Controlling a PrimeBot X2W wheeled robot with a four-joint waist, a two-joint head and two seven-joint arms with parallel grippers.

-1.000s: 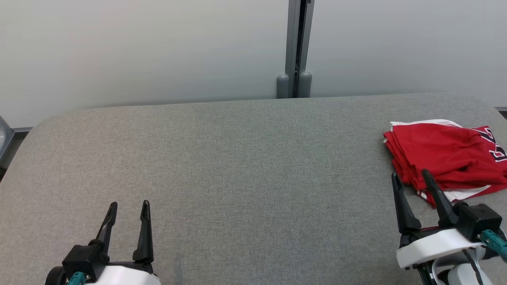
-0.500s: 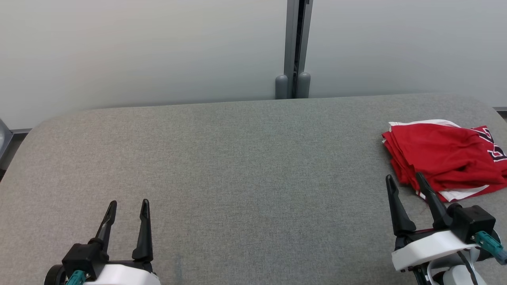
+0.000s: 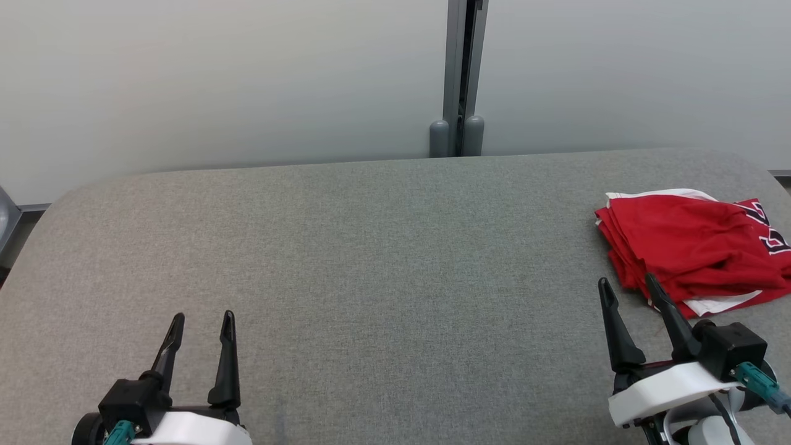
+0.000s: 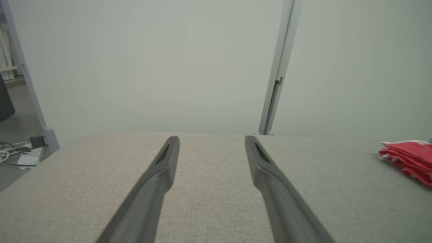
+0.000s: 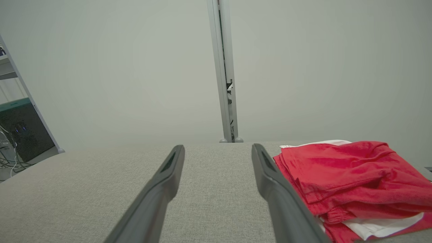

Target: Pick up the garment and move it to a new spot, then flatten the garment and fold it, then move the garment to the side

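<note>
The red folded fabric garment (image 3: 686,247) with white trim lay in a layered stack by the right edge of the grey fabric-covered worktop (image 3: 383,259). The last step, setting it aside, looked done or nearly so. The right gripper (image 3: 626,283), jaws wide and empty, hovered just beside its near left corner. The left gripper (image 3: 203,317), equally wide and empty, hung well apart near the worktop's near left corner. The next move probably called only for a retreat that did not snag the cloth. In the head view the garment's right end was cut off and its dark lettering was unreadable. No finger touched the cloth.
</note>
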